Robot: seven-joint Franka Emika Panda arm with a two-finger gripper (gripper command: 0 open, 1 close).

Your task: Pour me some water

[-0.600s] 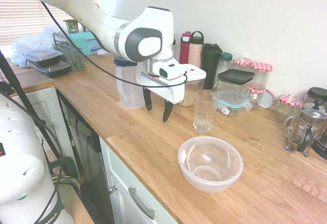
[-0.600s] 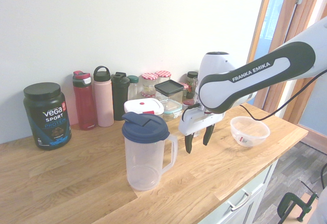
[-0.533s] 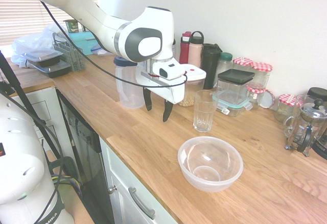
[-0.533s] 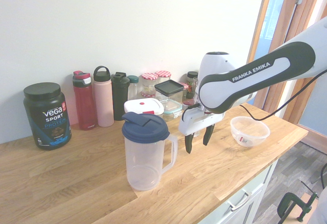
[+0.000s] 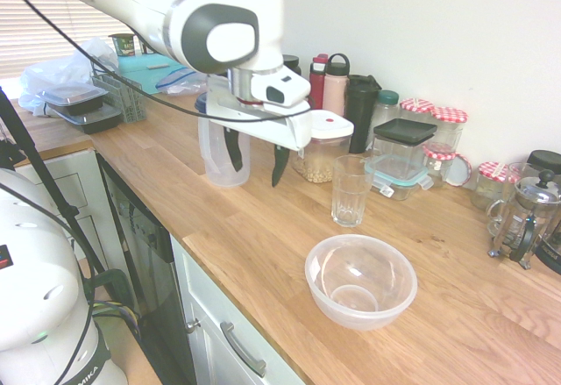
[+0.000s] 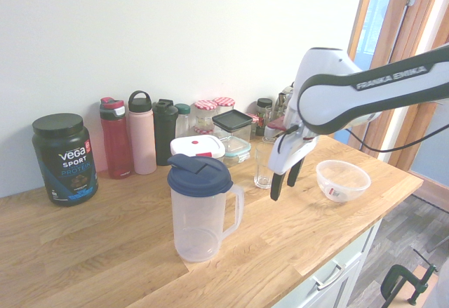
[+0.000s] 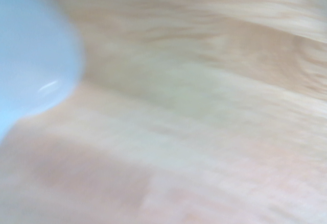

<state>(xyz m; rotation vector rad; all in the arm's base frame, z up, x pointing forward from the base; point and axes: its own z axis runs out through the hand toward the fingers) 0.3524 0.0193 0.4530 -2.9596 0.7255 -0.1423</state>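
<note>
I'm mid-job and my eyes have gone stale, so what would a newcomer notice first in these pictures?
Probably the big white arm, its open gripper hanging empty above the wooden counter. Next, the clear pitcher with its dark blue lid, standing at the front of the second exterior view. Then the black protein tub at that view's left, beside the red bottle.

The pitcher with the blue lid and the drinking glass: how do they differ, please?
The pitcher is the larger vessel; the drinking glass is smaller. The pitcher has a side handle, while the glass has none. The pitcher wears a blue lid, whereas the glass is open at the top. Both stand upright on the wooden counter.
</note>
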